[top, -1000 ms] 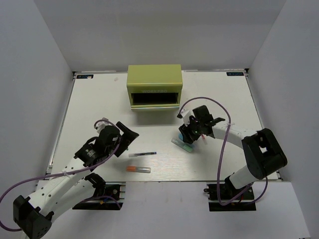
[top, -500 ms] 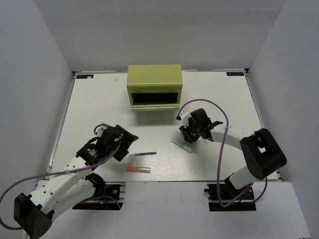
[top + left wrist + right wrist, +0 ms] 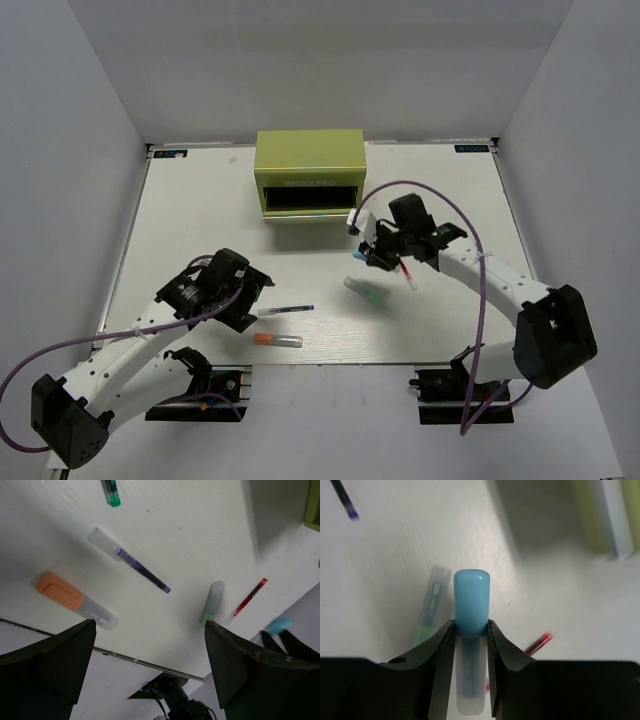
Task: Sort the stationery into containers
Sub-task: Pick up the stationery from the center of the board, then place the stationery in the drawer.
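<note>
My right gripper (image 3: 374,256) is shut on the blue-capped marker (image 3: 470,605) and holds it above the table, just right of the yellow-green chest (image 3: 310,168). Below it lie the green-capped marker (image 3: 363,291) and the red pen (image 3: 408,277). My left gripper (image 3: 247,302) is open and empty above the dark pen (image 3: 286,310) and the orange-capped marker (image 3: 277,340). The left wrist view shows the orange-capped marker (image 3: 75,601), the dark pen (image 3: 135,567), the green-capped marker (image 3: 212,602), the red pen (image 3: 248,597) and the black pen with the green tip (image 3: 112,491). The black pouch is out of view.
The chest stands at the back centre with a dark front opening (image 3: 310,198) facing the arms. White walls enclose the table on three sides. The table's near edge (image 3: 330,363) runs just below the orange-capped marker.
My right gripper has risen off the table with the blue-capped marker and moved back toward the chest. The green-capped marker and red pen stayed on the table. My left gripper moved slightly nearer.
</note>
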You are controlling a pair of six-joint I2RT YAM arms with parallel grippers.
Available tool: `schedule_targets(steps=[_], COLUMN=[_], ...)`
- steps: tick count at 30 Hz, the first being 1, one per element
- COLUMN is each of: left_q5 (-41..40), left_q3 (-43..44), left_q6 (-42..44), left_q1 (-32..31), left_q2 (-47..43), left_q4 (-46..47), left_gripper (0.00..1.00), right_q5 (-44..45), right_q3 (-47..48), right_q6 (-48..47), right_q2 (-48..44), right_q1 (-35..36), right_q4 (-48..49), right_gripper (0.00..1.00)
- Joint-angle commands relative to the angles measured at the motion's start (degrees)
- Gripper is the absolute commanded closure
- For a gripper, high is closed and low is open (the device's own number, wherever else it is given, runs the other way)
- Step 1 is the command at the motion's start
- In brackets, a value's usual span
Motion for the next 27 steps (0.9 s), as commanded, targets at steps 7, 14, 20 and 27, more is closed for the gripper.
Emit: schedule_targets(steps=[7,14,20,27], left_q5=[4.4,7.4,6.8,7.9], left_q3=[2.5,-0.2,-0.7,-3.9], left_q6=[-5.3,-6.3,-6.9,-7.4], left_q1=[-0.3,-0.3,-0.3,-0.3], left_q2=[1.6,1.6,0.6,1.2], left_q4=[-8.5,-8.5,-9.1,-6.4], left_gripper=[0.0,0.02,0.03,0.09], right_q5=[-16.8,-16.8,-16.2,-14.0], right_q3=[26.1,39.1,50.4,51.7], right_q6=[-15.7,-17.1,-16.1,-13.8], right_q2=[6.0,18.7,30.3,33.3], right_q1=[2.6,4.1,4.0,4.1], right_q4=[-5.4,3.3,1.1,2.0], right_gripper=[0.93,0.93,0.85,0.37])
